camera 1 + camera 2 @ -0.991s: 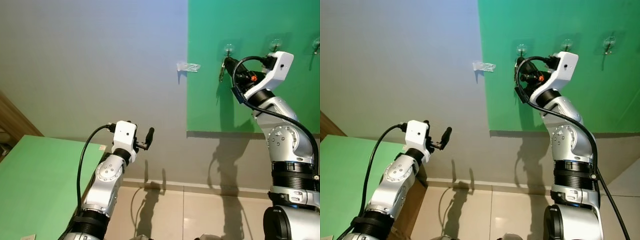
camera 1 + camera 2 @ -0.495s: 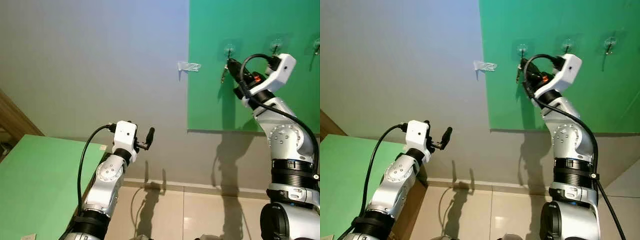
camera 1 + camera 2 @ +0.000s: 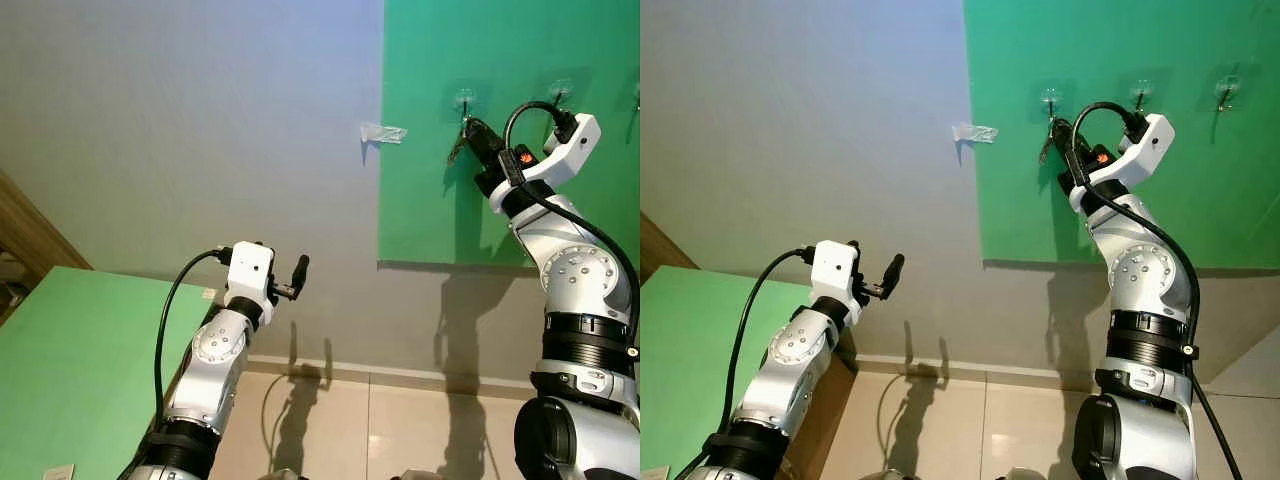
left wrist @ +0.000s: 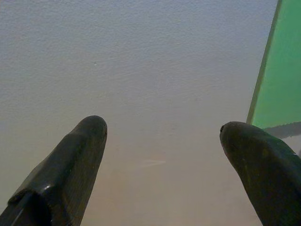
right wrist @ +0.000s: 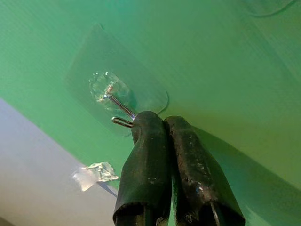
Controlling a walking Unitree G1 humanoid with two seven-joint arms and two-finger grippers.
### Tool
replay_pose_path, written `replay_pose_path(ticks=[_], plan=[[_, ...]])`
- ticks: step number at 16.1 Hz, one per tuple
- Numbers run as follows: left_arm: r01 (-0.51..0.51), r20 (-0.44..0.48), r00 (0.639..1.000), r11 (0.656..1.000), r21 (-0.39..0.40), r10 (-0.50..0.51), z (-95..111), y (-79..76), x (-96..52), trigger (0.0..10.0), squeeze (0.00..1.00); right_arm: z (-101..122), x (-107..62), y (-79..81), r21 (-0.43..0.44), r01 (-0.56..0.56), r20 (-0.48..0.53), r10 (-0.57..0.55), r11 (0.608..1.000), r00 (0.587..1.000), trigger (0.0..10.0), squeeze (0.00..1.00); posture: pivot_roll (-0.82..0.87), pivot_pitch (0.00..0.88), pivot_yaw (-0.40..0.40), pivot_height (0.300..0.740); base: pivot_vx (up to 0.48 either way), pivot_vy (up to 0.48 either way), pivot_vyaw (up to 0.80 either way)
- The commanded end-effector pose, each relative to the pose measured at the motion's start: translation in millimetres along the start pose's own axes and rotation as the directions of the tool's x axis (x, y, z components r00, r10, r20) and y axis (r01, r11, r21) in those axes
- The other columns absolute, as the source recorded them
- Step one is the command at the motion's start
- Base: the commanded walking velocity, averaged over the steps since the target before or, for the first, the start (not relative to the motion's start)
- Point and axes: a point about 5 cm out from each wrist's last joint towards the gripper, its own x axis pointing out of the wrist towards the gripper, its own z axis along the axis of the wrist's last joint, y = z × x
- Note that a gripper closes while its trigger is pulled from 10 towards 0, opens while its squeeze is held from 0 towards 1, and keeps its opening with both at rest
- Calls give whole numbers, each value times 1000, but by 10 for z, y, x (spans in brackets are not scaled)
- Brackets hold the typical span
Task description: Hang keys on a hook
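Note:
On the green wall panel (image 3: 500,200), the leftmost clear adhesive hook (image 3: 464,101) has my right gripper (image 3: 472,131) raised just under it. In the right wrist view, the two black fingers (image 5: 150,141) are pressed together, their tips touching the hook's metal wire (image 5: 121,109). The keys (image 3: 456,152) hang as a small dark bunch from the gripper tip, just below the hook and against the panel. My left gripper (image 4: 162,136) is held out low on the left, open and holding nothing, facing the grey wall.
Two more clear hooks (image 3: 560,90) sit further right on the panel. A scrap of clear tape (image 3: 383,132) sticks to the grey wall. A green tabletop (image 3: 60,380) lies at lower left, with tiled floor (image 3: 400,430) below the wall.
My right gripper has shifted slightly at the leftmost hook, carrying the keys with it. The left arm has not moved.

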Motion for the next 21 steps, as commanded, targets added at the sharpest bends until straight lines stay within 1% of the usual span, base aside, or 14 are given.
replay_pose_path(ticks=[1,2,5,8,13,15,16,17,21], plan=[[-17,6,1000,1000,10,17,29,35,-5,10000,0,-10,16,-17,-46,41,-22,-42,998,999,8471,0,-222,7,103,740,0,0,0],[-18,5,1000,1000,10,18,26,31,-5,10000,0,-30,15,-17,-91,38,-33,-41,995,999,10000,1000,-222,7,102,740,0,0,0],[-21,6,1000,1000,8,21,24,30,-11,10000,0,-55,9,-5,-174,32,-35,-38,984,999,10000,1000,-220,11,102,740,0,0,0],[-19,5,1000,1000,10,19,22,30,-12,10000,0,-78,-2,-15,-228,32,-39,-42,973,998,10000,1000,-221,7,102,740,0,0,0],[-13,8,1000,1000,16,13,32,35,8,10000,0,-121,-2,-34,-247,27,-45,-39,969,998,10000,1000,-223,0,104,740,0,0,0],[-12,8,1000,1000,18,12,28,30,5,10000,0,-106,-1,-45,-308,38,-29,-49,951,998,10000,1000,-224,0,102,740,0,0,0],[-12,8,1000,1000,17,12,26,27,5,10000,0,-92,-1,-48,-369,47,-10,-55,928,998,10000,1000,-224,0,102,740,0,0,0],[-12,8,1000,1000,16,12,24,28,5,10000,0,-93,-2,-49,-392,51,-4,-57,919,998,10000,1000,-224,0,102,740,0,0,0],[-12,5,1000,1000,14,12,20,19,5,10000,0,-128,-15,-67,-423,53,-9,-62,905,998,10000,1000,-225,0,98,740,0,0,0]])
